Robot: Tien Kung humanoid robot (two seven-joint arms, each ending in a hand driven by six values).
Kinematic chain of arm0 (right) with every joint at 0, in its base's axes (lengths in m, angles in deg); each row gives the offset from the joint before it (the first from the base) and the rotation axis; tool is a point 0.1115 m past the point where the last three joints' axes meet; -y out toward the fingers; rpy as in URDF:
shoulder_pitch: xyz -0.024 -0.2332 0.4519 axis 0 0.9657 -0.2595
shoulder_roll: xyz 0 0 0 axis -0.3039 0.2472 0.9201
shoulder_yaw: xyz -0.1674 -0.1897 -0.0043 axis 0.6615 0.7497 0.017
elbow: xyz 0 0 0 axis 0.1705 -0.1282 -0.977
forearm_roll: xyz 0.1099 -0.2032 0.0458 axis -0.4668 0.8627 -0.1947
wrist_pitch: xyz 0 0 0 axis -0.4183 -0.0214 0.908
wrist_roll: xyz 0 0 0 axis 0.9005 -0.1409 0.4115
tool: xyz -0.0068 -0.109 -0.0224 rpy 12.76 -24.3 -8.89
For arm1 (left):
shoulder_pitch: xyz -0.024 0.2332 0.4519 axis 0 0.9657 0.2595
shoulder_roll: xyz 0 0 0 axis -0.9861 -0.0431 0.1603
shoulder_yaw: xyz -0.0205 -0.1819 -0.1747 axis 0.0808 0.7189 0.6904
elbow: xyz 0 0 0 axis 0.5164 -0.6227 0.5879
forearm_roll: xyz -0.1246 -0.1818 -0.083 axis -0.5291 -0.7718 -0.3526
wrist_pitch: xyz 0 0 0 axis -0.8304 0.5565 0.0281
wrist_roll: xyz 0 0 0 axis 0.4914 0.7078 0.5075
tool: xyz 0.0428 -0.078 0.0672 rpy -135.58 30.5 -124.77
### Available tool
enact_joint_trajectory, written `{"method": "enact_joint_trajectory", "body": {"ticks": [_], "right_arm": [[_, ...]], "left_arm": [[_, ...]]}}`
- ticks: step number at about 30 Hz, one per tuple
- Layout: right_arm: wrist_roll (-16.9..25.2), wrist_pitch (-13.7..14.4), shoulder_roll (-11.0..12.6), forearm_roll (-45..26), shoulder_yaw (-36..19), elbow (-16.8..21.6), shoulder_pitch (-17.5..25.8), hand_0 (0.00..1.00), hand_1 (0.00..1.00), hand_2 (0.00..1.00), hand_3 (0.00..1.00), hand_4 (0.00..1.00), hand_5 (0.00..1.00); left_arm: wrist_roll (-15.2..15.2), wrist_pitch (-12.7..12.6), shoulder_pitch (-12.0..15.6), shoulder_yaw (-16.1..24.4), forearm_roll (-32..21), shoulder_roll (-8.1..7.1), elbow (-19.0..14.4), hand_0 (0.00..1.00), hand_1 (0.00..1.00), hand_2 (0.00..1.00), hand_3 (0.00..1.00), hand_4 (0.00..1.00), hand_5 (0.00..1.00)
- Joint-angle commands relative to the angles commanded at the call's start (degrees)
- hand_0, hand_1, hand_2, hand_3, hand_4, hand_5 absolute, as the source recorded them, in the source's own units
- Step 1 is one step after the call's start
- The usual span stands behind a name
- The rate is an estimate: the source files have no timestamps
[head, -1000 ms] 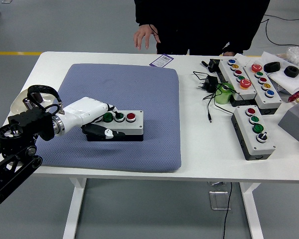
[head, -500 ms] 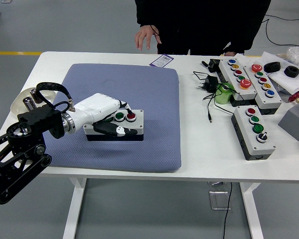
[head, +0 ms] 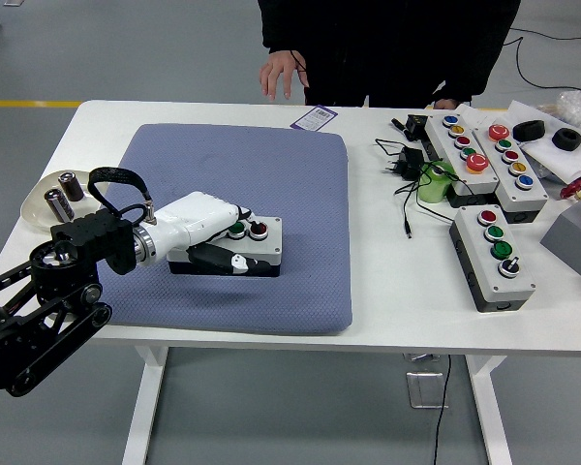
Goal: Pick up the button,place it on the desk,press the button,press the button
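**Button box on the mat, left hand draped over it**

The button box (head: 244,247) lies flat on the blue mat (head: 271,174), a little toward 7 o'clock from the mat's middle. It is grey with a black base, and a green and a red button show on its top near the right end. The left hand (head: 213,232) comes in from 9 o'clock and lies over the box's left half. The white back of the hand covers whatever buttons sit there; one dark finger (head: 223,260) runs along the near side wall and another fingertip rests on the red button. The fingers look laid over the box rather than closed around it, so I judge it a press, with the box resting on the mat.

The step in hand looks like a button press. Next the hand must come off the button and draw back, leaving the box on the mat.

The open strip at 3 o'clock of the mat is narrow. Another button box (head: 494,254) sits at its far side, with loose black cable (head: 407,189) and a green cup (head: 436,181) toward 1 o'clock, and two longer button boxes (head: 484,155) beyond. A dish with batteries (head: 63,194) sits at 9 o'clock. A person's hand (head: 283,73) hangs at 12 o'clock, off the bench. The right hand is out of sight.
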Motion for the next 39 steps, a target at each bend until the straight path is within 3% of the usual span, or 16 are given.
{"method": "enact_joint_trajectory", "body": {"ticks": [7, 16, 17, 19, 22, 23, 28, 29, 35, 36, 39], "right_arm": [[0.0, 0.0, 0.0, 0.2, -0.1, 0.0, 0.1, 0.747, 0.691, 0.709, 0.580, 0.181, 0.133], [-0.1, 0.0, 0.0, 0.3, -0.1, 0.0, 0.3, 0.747, 0.691, 0.709, 0.580, 0.181, 0.132], [-0.1, 0.0, 0.0, 0.3, -0.1, 0.0, 0.3, 0.747, 0.691, 0.709, 0.580, 0.180, 0.132], [-0.1, 0.0, 0.0, 0.3, -0.1, 0.0, 0.3, 0.747, 0.691, 0.709, 0.580, 0.180, 0.132], [-0.1, -0.1, 0.0, 0.2, 0.0, 0.0, 0.3, 0.747, 0.691, 0.709, 0.580, 0.180, 0.132], [-0.1, -0.1, 0.1, 0.3, 0.1, 0.0, 0.3, 0.748, 0.691, 0.709, 0.580, 0.181, 0.132], [-0.1, -0.1, 0.0, 0.5, 0.0, 0.0, 0.2, 0.748, 0.691, 0.709, 0.580, 0.181, 0.132], [-0.1, -0.1, 0.0, 0.5, 0.0, 0.0, 0.2, 0.750, 0.691, 0.709, 0.580, 0.181, 0.130], [-0.1, -0.2, 0.0, 0.7, -0.1, 0.0, 0.1, 0.750, 0.691, 0.709, 0.580, 0.181, 0.130], [-0.1, -0.2, 0.0, 0.7, 0.0, 0.0, 0.1, 0.749, 0.691, 0.709, 0.580, 0.181, 0.132], [-0.1, -0.2, 0.0, 0.8, -0.1, 0.0, 0.1, 0.749, 0.691, 0.709, 0.580, 0.181, 0.132]], "left_arm": [[-0.1, 0.0, 0.2, 1.2, -0.7, 0.15, -0.6, 0.002, 0.002, 0.002, 0.729, 0.897, 0.998], [0.6, -1.6, 1.1, 9.3, -4.4, 0.24, -5.2, 0.002, 0.002, 0.002, 0.744, 0.900, 0.998], [0.5, -1.9, 1.2, 10.2, -5.0, 0.33, -5.5, 0.009, 0.002, 0.002, 0.753, 0.938, 0.998], [0.4, -3.3, 1.4, 12.0, -6.7, 0.57, -5.8, 0.009, 0.002, 0.002, 0.753, 0.938, 0.998], [0.6, -8.1, 2.1, 14.4, -12.1, 1.00, -5.2, 0.009, 0.002, 0.002, 0.753, 0.938, 0.998], [0.8, -9.5, 2.7, 15.7, -14.6, 1.59, -4.4, 0.368, 0.502, 0.507, 0.965, 0.954, 0.998], [0.5, -9.7, 4.7, 19.7, -26.5, 4.23, -0.5, 0.368, 0.502, 0.507, 0.965, 0.954, 0.998], [0.4, -9.5, 5.0, 20.4, -29.1, 4.58, 0.0, 0.777, 0.862, 0.933, 0.998, 0.947, 0.998], [-1.6, -9.0, 6.0, 24.1, -43.2, 5.80, 2.6, 0.777, 0.862, 0.933, 0.998, 0.947, 0.998], [-1.8, -9.4, 6.1, 24.6, -45.9, 5.93, 3.0, 0.908, 0.935, 0.998, 0.998, 0.940, 0.998], [-2.2, -10.5, 6.6, 26.4, -53.1, 6.17, 4.4, 0.908, 0.935, 0.998, 0.998, 0.940, 0.998]]}}
